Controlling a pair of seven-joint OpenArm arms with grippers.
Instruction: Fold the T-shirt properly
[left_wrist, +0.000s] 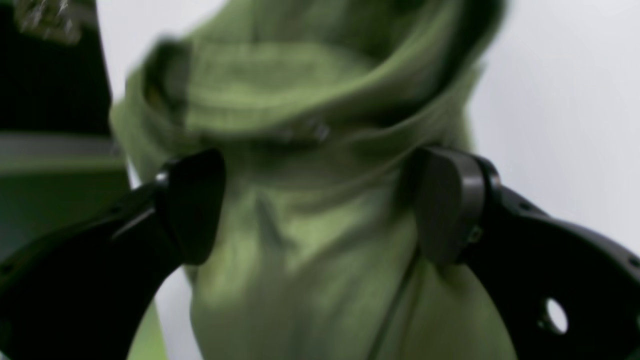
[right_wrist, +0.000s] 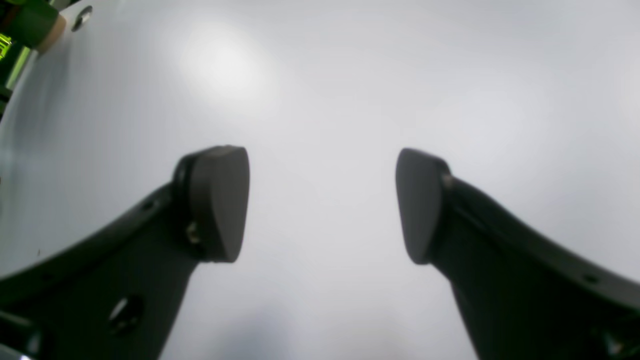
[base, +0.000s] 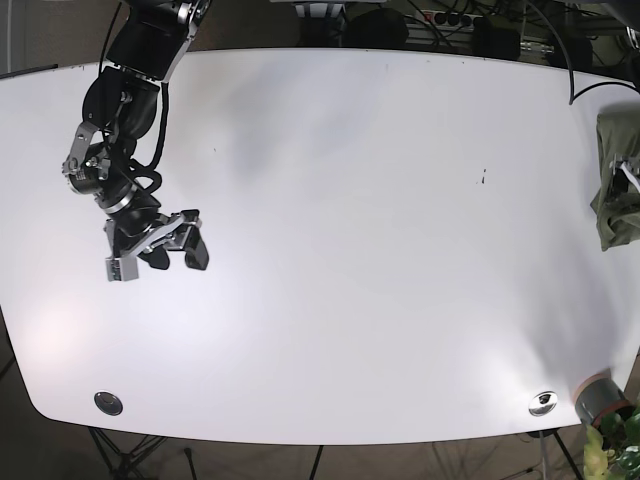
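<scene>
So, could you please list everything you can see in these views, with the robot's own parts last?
T-shirt: one, olive green, bunched at the table's far right edge in the base view, between the left jaws.
Table: one, white, fills the base view.
Round metal fittings: two, silver, at the near corners.
Plant pot: one, grey, at the near right corner.
Right gripper: black, jaws apart above bare table.
Left gripper: black, jaws apart around the shirt.
</scene>
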